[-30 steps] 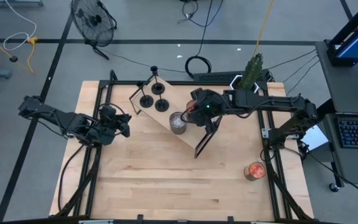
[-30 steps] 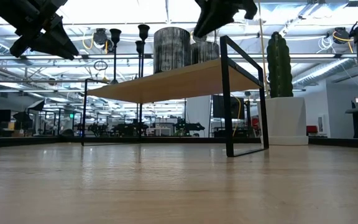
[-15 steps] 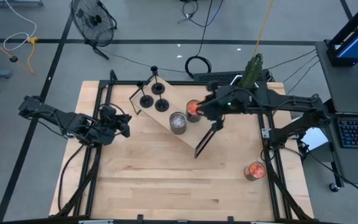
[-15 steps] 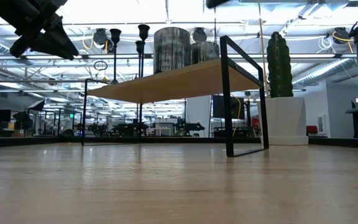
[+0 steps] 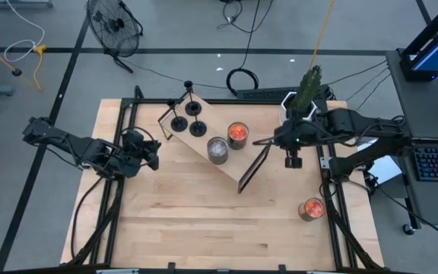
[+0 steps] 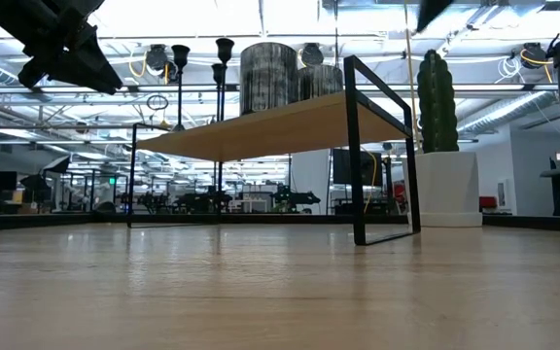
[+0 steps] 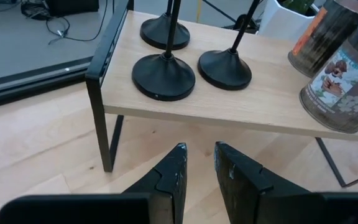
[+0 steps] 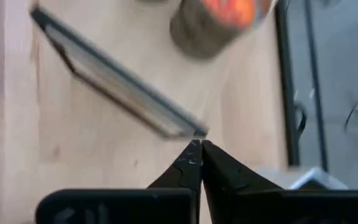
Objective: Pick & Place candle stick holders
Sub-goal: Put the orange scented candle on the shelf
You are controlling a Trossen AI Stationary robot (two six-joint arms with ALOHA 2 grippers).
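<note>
Holders (image 5: 186,120) stand on the shelf (image 5: 204,141) at your far left end — three black stems upright beside two candles (image 5: 227,141). Your left claw (image 7: 197,163), slightly parted and empty, faces them; your right claw (image 8: 197,153) hangs pinched closed, empty, past the shelf's other end.

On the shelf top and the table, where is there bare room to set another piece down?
The wooden shelf is crowded at its far end by three candle stick holders and mid-board by two jars; only its near end is bare. The table is open in front of the shelf, apart from a jar near the right edge.
</note>
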